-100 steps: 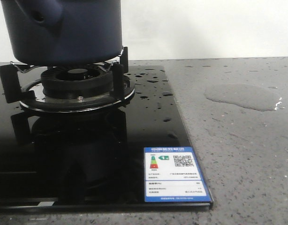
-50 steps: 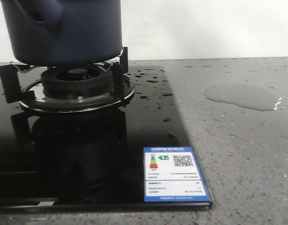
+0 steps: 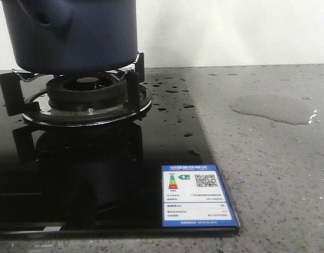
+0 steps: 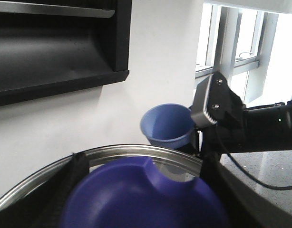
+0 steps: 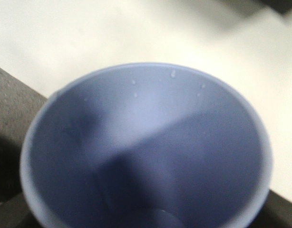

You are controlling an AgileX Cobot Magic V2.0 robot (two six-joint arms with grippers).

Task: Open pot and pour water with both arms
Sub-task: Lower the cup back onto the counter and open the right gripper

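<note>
The dark navy pot stands on the gas burner at the far left of the front view; its top is cut off. Water shows as droplets on the black glass and as a puddle on the grey counter. No gripper shows in the front view. In the left wrist view my left gripper is shut on the blue knob of a glass lid with a steel rim, held up in the air. Beyond it, my right gripper holds a light blue cup. The cup fills the right wrist view, with droplets inside and the fingers hidden.
The black glass cooktop carries an energy label sticker at its front right corner. Grey stone counter lies to its right. A white wall stands behind. A dark range hood and a window show in the left wrist view.
</note>
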